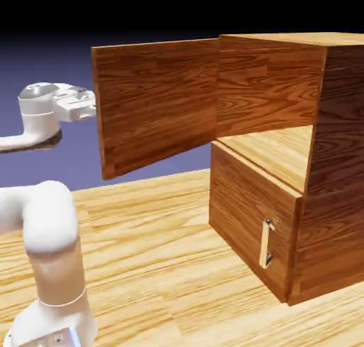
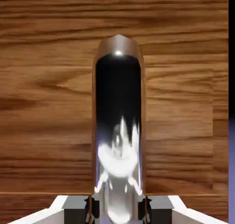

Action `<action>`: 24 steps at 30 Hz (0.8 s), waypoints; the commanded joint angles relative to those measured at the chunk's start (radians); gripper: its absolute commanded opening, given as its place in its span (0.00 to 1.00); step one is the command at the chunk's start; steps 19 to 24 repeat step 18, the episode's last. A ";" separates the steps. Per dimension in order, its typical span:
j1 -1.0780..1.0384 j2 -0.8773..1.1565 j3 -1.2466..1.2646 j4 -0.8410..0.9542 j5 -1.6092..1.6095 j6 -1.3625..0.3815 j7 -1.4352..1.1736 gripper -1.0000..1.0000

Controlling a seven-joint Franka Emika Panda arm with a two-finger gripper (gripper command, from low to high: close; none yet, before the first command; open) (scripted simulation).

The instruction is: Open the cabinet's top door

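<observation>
Top door (image 1: 156, 107) stands wide open, swung out left of the cab (image 1: 341, 168) in ext. view; gripper (image 2: 118, 210) closed on its handle (image 2: 118, 117). Opening looks done; prob. only release & back-off left.

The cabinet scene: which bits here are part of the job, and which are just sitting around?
Part of the job:
- wooden cabinet
- open top door
- its metal bar handle
- gripper

Just there:
- lower panel
- its small handle
- wood-grain tabletop
</observation>
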 commanded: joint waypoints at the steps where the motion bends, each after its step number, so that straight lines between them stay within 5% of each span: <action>1: -0.030 0.003 0.019 0.036 0.011 -0.031 -0.003 0.00; 18: -0.534 -0.026 0.227 0.651 0.110 -0.480 -0.107 0.00; 24: -0.534 -0.026 0.227 0.651 0.110 -0.480 -0.107 0.00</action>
